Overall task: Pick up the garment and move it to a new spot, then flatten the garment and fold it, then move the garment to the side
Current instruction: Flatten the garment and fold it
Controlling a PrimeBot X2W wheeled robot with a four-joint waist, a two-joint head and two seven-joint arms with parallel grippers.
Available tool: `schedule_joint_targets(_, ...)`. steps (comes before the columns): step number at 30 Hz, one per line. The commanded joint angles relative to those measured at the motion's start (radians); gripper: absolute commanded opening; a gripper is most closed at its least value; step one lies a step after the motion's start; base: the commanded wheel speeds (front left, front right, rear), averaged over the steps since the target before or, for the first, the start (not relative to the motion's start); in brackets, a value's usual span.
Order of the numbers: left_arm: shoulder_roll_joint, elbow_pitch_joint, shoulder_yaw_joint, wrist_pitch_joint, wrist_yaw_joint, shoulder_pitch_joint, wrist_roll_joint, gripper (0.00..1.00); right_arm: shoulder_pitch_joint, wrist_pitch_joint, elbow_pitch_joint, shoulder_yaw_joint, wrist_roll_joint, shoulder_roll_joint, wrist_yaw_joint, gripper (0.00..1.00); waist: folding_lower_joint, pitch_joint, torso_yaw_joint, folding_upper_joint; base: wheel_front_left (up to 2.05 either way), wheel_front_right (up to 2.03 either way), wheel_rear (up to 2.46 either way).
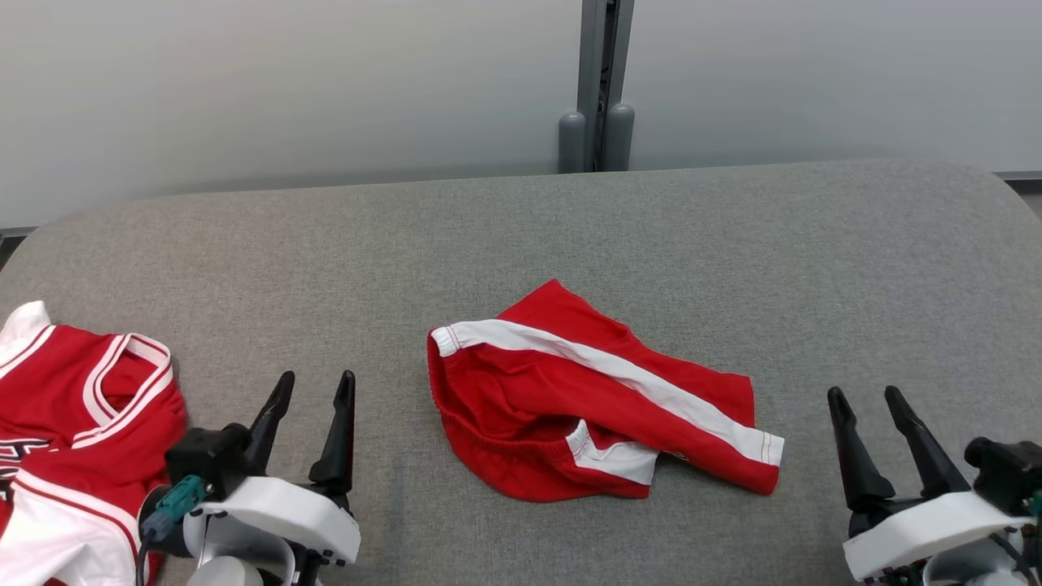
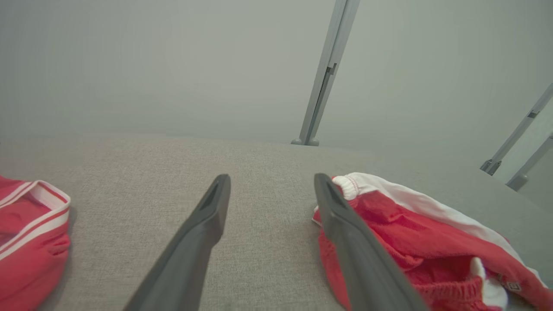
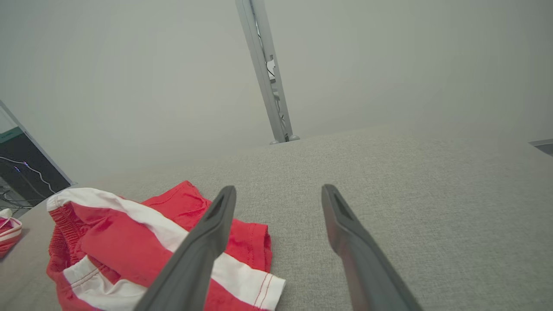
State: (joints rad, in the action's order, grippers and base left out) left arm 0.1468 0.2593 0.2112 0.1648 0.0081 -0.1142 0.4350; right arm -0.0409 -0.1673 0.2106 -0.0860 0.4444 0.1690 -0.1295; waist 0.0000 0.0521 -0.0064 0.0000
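Observation:
The garment (image 1: pixel 586 399) is a pair of red shorts with white side stripes, lying crumpled in the middle of the grey padded table (image 1: pixel 733 244). It also appears in the left wrist view as the garment (image 2: pixel 414 242) to the right of the fingers, and in the right wrist view as the garment (image 3: pixel 129 242) to the left. My left gripper (image 1: pixel 317 387) hovers open at the lower left, empty, a hand's width left of the shorts. At the lower right my right gripper (image 1: pixel 864 395) stands open and empty, just right of the shorts' leg end.
A red and white jersey (image 1: pixel 73 431) lies at the table's left front edge, beside my left gripper; it shows as the jersey (image 2: pixel 30 237) in the left wrist view. A grey post (image 1: pixel 598 89) stands behind the table against a pale wall.

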Motion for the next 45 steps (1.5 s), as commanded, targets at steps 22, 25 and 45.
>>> schedule_joint_targets(22, 0.17, 0.029, 0.119, -0.607, -0.139, -0.305, 0.258, 1.0, -0.211, 0.413, 0.291, -0.093, 0.239, -0.046, -0.002, 1.0, 0.0, 0.064, -0.03, 0.0, 0.0, 0.0, 0.0)
schedule_joint_targets(25, 0.201, 0.052, 0.157, -0.72, -0.14, -0.359, 0.33, 1.0, -0.235, 0.444, 0.314, -0.092, 0.273, -0.052, -0.002, 1.0, 0.0, 0.067, -0.031, 0.0, 0.0, 0.0, 0.0)
schedule_joint_targets(45, 0.235, 0.189, 0.388, -0.956, -0.139, -0.578, 0.629, 1.0, -0.326, 0.444, 0.4, -0.192, 0.348, -0.048, -0.002, 1.0, 0.0, 0.087, -0.077, 0.0, 0.0, 0.0, 0.0)
